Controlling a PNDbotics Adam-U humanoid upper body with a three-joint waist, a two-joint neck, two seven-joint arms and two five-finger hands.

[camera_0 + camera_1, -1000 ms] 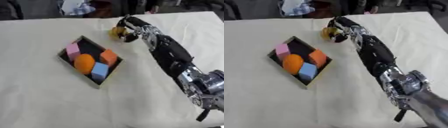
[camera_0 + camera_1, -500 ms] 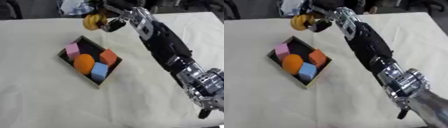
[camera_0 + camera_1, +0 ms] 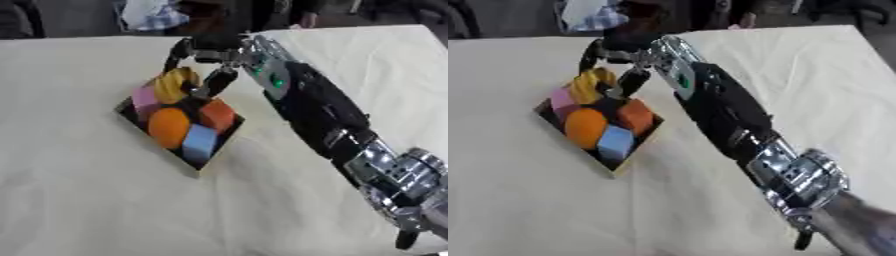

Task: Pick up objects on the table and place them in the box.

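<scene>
My right hand (image 3: pixel 203 60) reaches in from the lower right across the cream-covered counter (image 3: pixel 79 200) and hangs over the far corner of the box (image 3: pixel 210 157), fingers curled down around a yellow banana-shaped object (image 3: pixel 174 84). The banana appears to sit at or just above the box's far end, beside the pink block (image 3: pixel 143 99); I cannot tell whether it is resting on anything yet. Inside the box, going nearer to me, lie a round orange ball (image 3: pixel 168 125), a red-orange block (image 3: pixel 217 115) to its right, and a light blue block (image 3: pixel 199 141) at the near corner. The box is a shallow dark tray with a pale rim, lying askew on the counter. My left hand is not in view. The box looks nearly full, so the risk, as I judge it, is that the banana has no flat spot to settle in: released here, it could perch on the pink block or the ball and roll over the low rim onto the counter. My fingers also hang close to the red-orange block, and opening them wide could nudge it or shift the light tray.
</scene>
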